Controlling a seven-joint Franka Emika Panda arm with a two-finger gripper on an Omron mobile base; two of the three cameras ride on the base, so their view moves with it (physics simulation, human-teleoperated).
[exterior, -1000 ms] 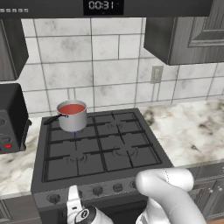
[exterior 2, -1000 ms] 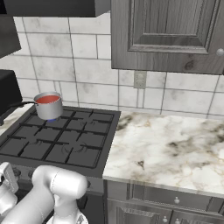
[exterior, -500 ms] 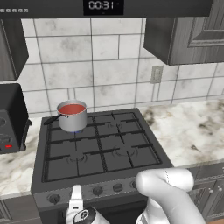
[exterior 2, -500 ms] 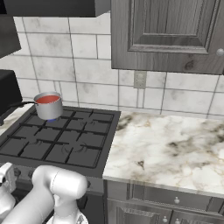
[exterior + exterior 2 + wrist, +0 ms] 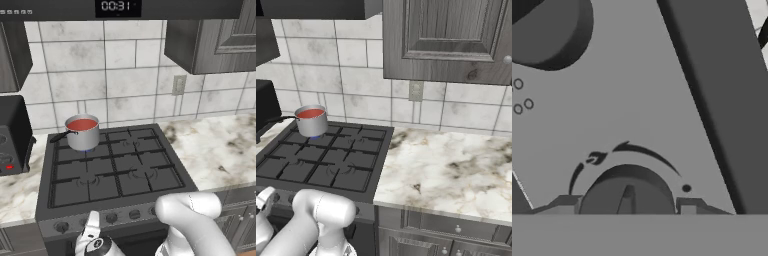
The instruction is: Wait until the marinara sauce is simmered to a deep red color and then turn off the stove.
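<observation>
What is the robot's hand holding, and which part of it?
The hand is shut on a round stove knob, its fingers pinching its two sides.

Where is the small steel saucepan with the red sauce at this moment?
The small steel saucepan stands on the back left burner of the dark grey gas stove, near the tiled wall and right of the black box.

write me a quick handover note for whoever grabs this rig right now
Gripper: closed around a front knob of the stove, a finger on each side.
Marinara sauce: red, in the small steel saucepan on the back left burner, a blue flame showing under it.
Done: arm lowered to the knob row, knob gripped.
Left: judge whether the red is deep enough, then turn the knob to off and check the flame is gone.
</observation>
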